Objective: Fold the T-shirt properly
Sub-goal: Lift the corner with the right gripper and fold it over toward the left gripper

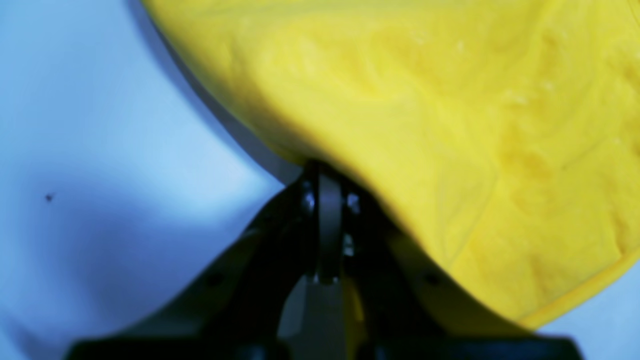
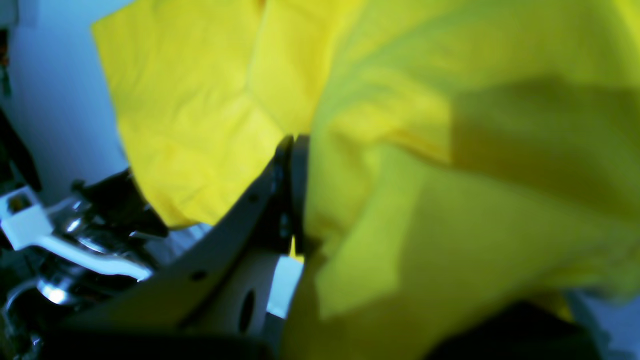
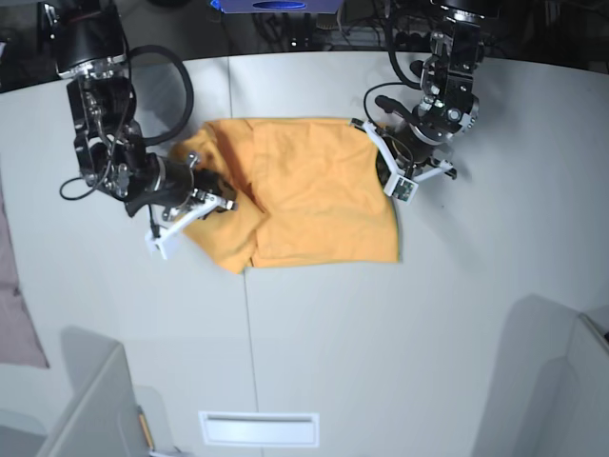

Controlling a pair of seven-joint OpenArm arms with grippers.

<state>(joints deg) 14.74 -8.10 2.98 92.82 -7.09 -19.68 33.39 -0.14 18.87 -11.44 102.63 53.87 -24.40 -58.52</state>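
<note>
Lying partly folded on the white table (image 3: 314, 333), one orange-yellow T-shirt (image 3: 304, 195) is seen in the base view, a little toward 12 o'clock from the table's middle. Its 6 o'clock hem runs straight, and bare tabletop opens widely from there toward 6 o'clock; less room is left toward 12 o'clock. Two grippers are counted. The left gripper (image 1: 322, 172) is closed on the shirt's edge at its 3 o'clock side, the jaws seen pressed together with yellow cloth draped over them in the left wrist view. The right gripper (image 2: 292, 145) is clamped on a raised fold at the shirt's 9 o'clock side, where the cloth is bunched and lifted off the table. A strip of pale pinkish-grey cloth (image 3: 17, 314) is seen at the table's 9 o'clock edge, well apart from the shirt. A pale rectangular slot (image 3: 258, 428) is set near the 6 o'clock edge.
</note>
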